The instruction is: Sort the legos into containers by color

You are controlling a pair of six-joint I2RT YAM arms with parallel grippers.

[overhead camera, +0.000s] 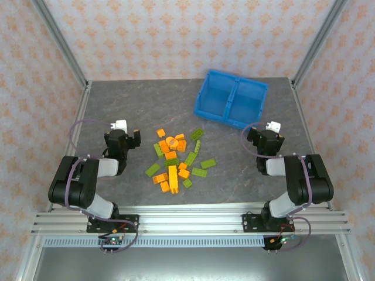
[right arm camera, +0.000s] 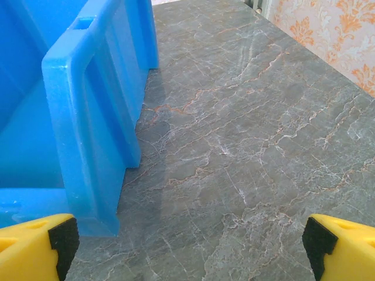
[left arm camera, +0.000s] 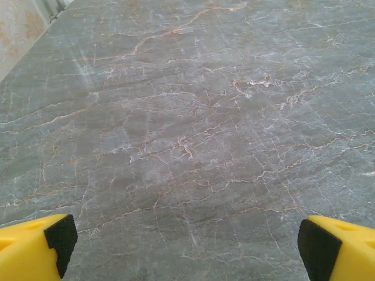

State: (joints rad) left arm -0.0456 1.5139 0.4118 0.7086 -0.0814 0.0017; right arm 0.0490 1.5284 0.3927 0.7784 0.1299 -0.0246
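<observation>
A loose pile of orange and lime green legos [overhead camera: 177,159] lies on the grey stone table between the two arms. The blue bin [overhead camera: 231,99] with its two side-by-side containers stands at the back right, both containers looking empty. My left gripper [overhead camera: 124,136] sits left of the pile, open, yellow fingertips [left arm camera: 35,252] wide apart over bare table. To the right of the pile, just in front of the bin's right corner, my right gripper [overhead camera: 268,139] is open too. The bin's wall [right arm camera: 88,117] rises at the left of the right wrist view.
The grey marbled tabletop [overhead camera: 117,99] is bounded by metal frame posts and patterned walls at the left, right and back. An aluminium rail [overhead camera: 187,219] carrying both arm bases runs along the near edge.
</observation>
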